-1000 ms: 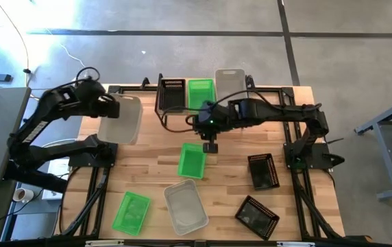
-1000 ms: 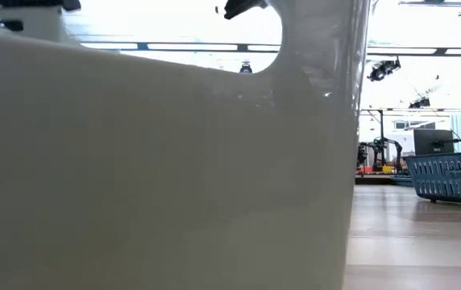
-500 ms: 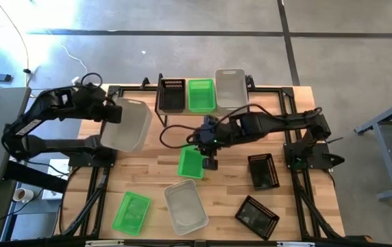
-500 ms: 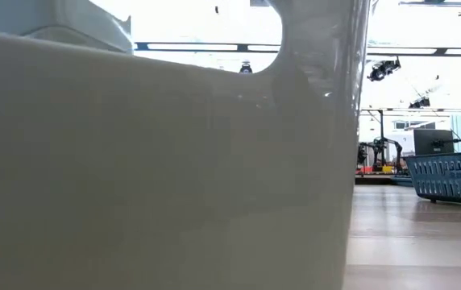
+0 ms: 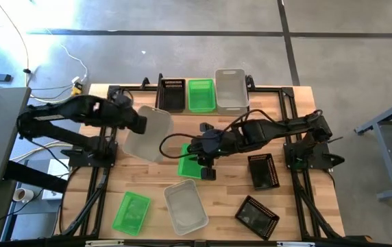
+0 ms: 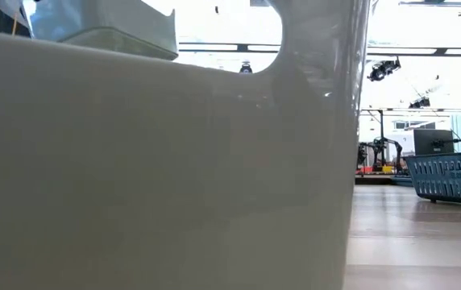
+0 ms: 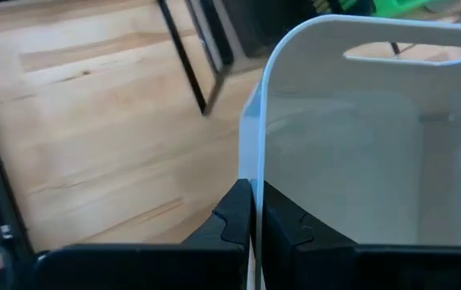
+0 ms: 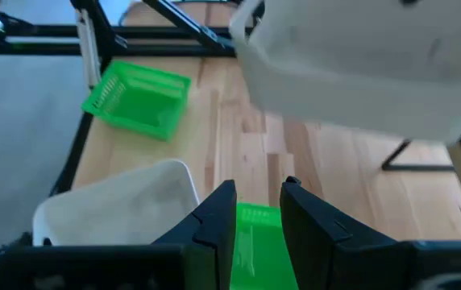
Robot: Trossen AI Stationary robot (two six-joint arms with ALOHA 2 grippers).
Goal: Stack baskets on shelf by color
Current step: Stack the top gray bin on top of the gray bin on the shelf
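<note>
Low view almost wholly blocked by a whitish-clear basket (image 6: 158, 169) wall; most of the bench and both arms hidden behind it. Green basket (image 8: 256, 242) half covered by the right end effector (image 8: 257, 211) fingers. Held clear basket (image 7: 359, 137) cut off at the frame edge.

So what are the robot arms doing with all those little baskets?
They're sorting baskets by color. The left gripper carries a clear basket above the table, its rim pinched. The right gripper is up above a green basket, fingers part open. The shelf holds one black, one green and one clear.
</note>
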